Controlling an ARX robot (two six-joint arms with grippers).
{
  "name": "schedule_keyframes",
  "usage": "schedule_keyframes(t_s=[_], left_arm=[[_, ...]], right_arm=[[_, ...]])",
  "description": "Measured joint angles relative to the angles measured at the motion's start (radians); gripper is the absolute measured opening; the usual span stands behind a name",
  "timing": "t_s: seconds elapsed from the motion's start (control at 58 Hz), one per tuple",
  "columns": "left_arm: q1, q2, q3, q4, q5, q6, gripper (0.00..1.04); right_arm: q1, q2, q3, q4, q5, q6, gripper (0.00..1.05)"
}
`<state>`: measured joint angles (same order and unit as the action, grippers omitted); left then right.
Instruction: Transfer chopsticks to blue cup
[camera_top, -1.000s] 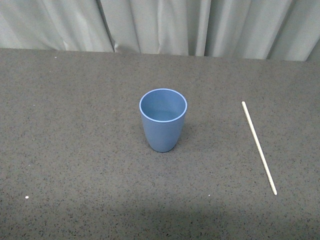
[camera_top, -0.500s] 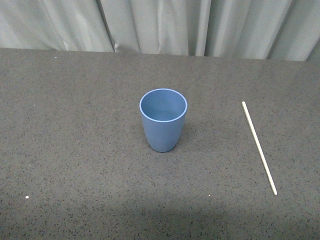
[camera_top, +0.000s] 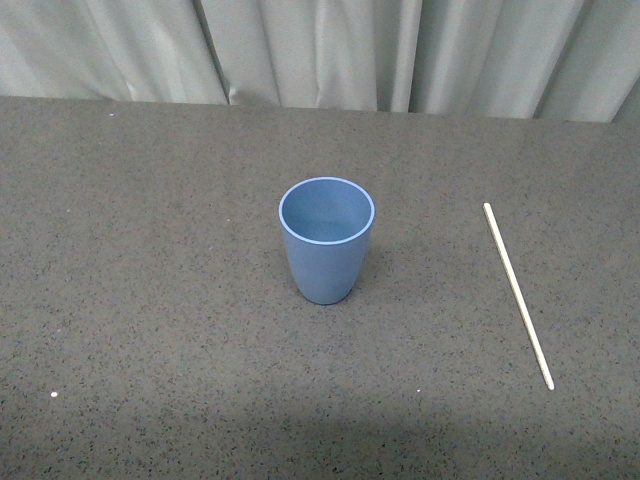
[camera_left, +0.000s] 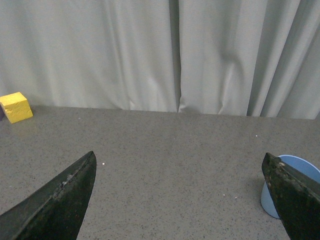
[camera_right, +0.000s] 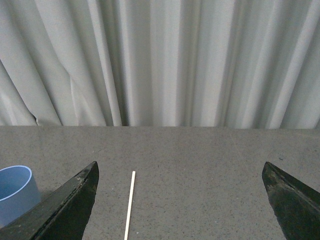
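Nothing has moved since the earlier front views: the blue cup and the chopsticks lie exactly where they were, and neither arm has come into that frame.

In the front view the dark speckled table fills most of the picture, with a pale grey curtain across the top. The cup stands upright at the centre, its open rim showing and its inside empty. Well apart from it, at the right of the frame, the chopsticks show as one thin cream stick lying flat on the table. It slants from the middle right down towards the lower right corner.

In the left wrist view a yellow block sits on the table at the left edge, close to the curtain. The left tool is spread wide, with its two dark fingers in the lower corners and only bare table between them. The cup peeks in at the lower right edge, partly hidden behind the finger there.

In the right wrist view the cup sits at the lower left, partly behind one finger. The stick lies just right of it, left of centre, running off the bottom edge. The right tool is likewise wide open and holds nothing.
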<state>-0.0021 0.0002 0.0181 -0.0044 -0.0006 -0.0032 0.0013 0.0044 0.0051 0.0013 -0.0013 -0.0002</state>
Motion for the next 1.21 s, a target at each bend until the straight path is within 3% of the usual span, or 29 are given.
schedule_keyframes(t_s=[0.362,0.397,0.414,0.448,0.483,0.707,0.81,0.966,1.207], left_arm=[[0.0,0.0,0.0,0.0,0.0,0.0,0.98],[0.0,0.0,0.0,0.0,0.001,0.0,0.98],[0.0,0.0,0.0,0.0,0.0,0.0,0.98],[0.0,0.0,0.0,0.0,-0.003,0.0,0.98],[0.0,-0.001,0.0,0.0,-0.001,0.0,0.98],[0.0,0.0,0.0,0.0,0.0,0.0,0.98],[0.0,0.0,0.0,0.0,0.0,0.0,0.98],[0.0,0.0,0.0,0.0,0.0,0.0,0.98],[0.0,0.0,0.0,0.0,0.0,0.0,0.98]], right_arm=[[0.0,0.0,0.0,0.0,0.001,0.0,0.95],[0.041,0.035,0.017,-0.039,0.126,-0.042,0.95],[0.07,0.088,0.027,-0.034,0.234,-0.071,0.95],[0.085,0.158,0.035,-0.003,0.321,-0.092,0.95],[0.087,0.233,0.04,0.045,0.344,-0.103,0.95],[0.069,0.867,0.19,0.366,0.1,-0.062,0.95],[0.067,1.166,0.318,0.386,-0.019,-0.039,0.95],[0.067,1.432,0.496,0.264,-0.106,-0.017,0.95],[0.087,1.778,0.824,-0.068,-0.109,0.032,0.95]])
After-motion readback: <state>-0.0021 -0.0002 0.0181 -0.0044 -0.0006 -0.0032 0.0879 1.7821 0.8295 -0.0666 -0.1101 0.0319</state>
